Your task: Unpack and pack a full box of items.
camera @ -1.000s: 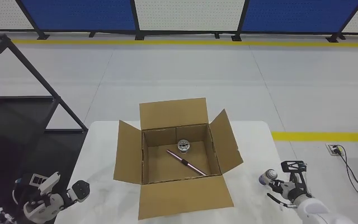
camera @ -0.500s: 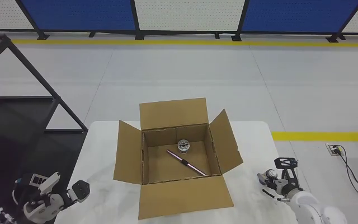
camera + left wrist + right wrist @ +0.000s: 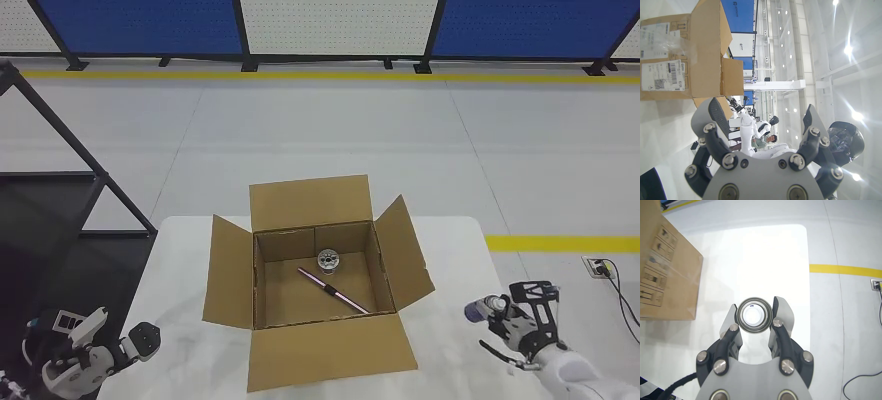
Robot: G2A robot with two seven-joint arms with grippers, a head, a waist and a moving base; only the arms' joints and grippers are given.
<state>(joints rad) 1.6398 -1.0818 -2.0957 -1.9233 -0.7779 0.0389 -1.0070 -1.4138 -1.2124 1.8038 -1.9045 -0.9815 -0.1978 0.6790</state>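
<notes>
**One can held, two things in the box**

One open box (image 3: 330, 352) is seen mid-frame on the white surface (image 3: 180, 290). Two items are counted inside: one round metal piece (image 3: 329, 260) and one thin rod (image 3: 332, 288). One can (image 3: 754, 317) is clamped in the right tool (image 3: 754, 311), lower right of the top view. The left tool (image 3: 762, 105), lower left, is spread wide with nothing in it.

— What carries everything here?
— A white worktop (image 3: 180, 300) with rounded corners.
— And what sits directly on it?
— One open cardboard box (image 3: 285, 295), about mid-worktop, its four flaps spread outward. White surface shows on both sides of it.
</notes>
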